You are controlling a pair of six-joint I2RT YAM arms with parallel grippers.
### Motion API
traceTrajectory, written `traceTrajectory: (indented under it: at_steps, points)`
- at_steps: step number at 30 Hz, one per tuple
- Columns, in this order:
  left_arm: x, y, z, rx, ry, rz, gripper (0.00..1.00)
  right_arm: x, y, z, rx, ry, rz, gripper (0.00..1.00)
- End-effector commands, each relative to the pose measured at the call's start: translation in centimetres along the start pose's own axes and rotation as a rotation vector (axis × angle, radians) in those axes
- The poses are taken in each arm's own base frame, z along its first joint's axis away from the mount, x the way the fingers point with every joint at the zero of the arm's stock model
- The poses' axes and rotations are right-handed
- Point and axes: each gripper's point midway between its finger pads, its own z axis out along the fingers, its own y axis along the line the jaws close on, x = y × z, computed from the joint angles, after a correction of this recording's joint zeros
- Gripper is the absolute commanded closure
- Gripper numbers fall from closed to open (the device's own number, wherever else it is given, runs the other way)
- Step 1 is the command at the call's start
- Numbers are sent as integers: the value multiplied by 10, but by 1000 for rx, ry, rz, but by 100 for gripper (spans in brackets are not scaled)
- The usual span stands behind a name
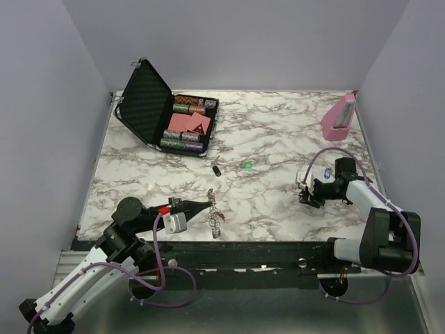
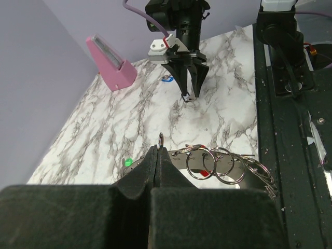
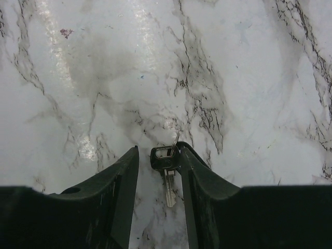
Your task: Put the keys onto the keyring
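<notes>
Two grippers work over the marble table (image 1: 278, 139) in the top view. The left gripper (image 1: 207, 205) reaches in from the near edge with the keyring (image 1: 215, 221) hanging limp off its tip. The right gripper (image 1: 306, 196) points down at the table on the right. A black key (image 1: 217, 170) and a green key (image 1: 247, 165) lie loose mid-table, well apart from both. An open case (image 1: 146, 104) sits far left and a pink stand (image 1: 338, 117) far right.

Left wrist: the left gripper (image 2: 157, 151) is pressed together, pinching a small ring of the keyring (image 2: 218, 165), whose loops trail right with a red key (image 2: 205, 173) among them. A blue key (image 2: 167, 79) lies behind the right gripper (image 2: 188, 96).

Right wrist: the right gripper (image 3: 160, 150) is spread, a dark key (image 3: 168, 189) flat on the table between its fingers, head touching one, a gap to the other.
</notes>
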Motion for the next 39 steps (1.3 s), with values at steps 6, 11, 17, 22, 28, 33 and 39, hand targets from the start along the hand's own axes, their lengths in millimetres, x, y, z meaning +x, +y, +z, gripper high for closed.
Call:
traceTrajectory:
  at_steps: [6,11,17,22,28,33,39]
  points:
    - [-13,1,0,10,-41,20,100,6,-7,-2,19,32,40,59]
    - [-14,1,0,9,-43,22,100,6,-12,-8,49,30,76,59]
    - [-15,1,0,7,-47,26,100,6,-19,-20,86,5,131,58]
    - [-16,1,0,11,-50,27,100,4,-10,-15,41,-24,118,57]
    - [-15,1,0,13,-46,23,100,1,-8,-10,7,-58,110,57]
    - [-12,0,1,14,-40,19,100,-1,-10,-7,-3,-81,106,59]
    - [-11,0,1,16,-35,15,100,-2,-12,-3,-11,-84,101,61]
